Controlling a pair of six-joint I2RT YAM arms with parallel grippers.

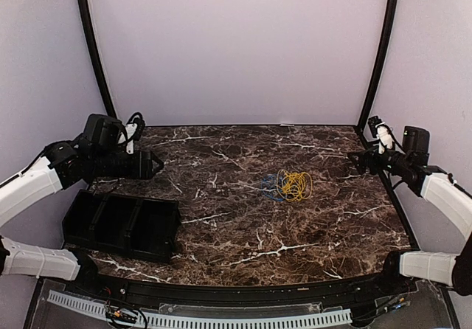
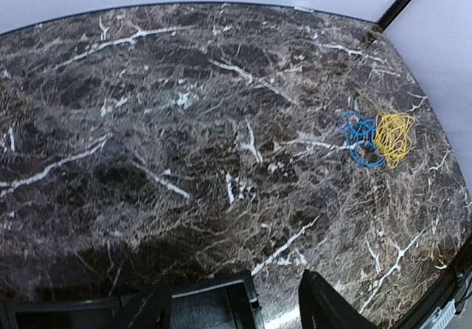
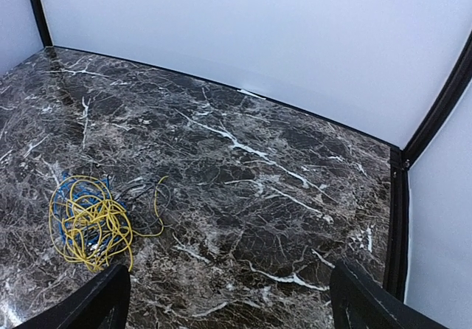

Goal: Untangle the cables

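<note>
The cables lie in one tangled pile near the middle of the marble table, a bit right of centre. The yellow cable (image 1: 294,186) (image 2: 394,137) (image 3: 88,222) is the biggest coil and overlaps the blue cable (image 1: 269,187) (image 2: 360,137) (image 3: 74,192). A thin black cable (image 3: 140,191) loops beside them, faint against the dark stone. My left gripper (image 1: 151,165) (image 2: 234,307) hangs open above the table's left side, far from the pile. On the right side my right gripper (image 1: 355,159) (image 3: 228,299) is open too, raised and apart from the cables. Neither holds anything.
A black tray with three compartments (image 1: 122,226) (image 2: 214,307) sits at the front left, under the left gripper. Black frame posts (image 1: 92,45) (image 1: 380,49) stand at the back corners before white walls. The table's raised black edge (image 3: 394,218) runs along the right.
</note>
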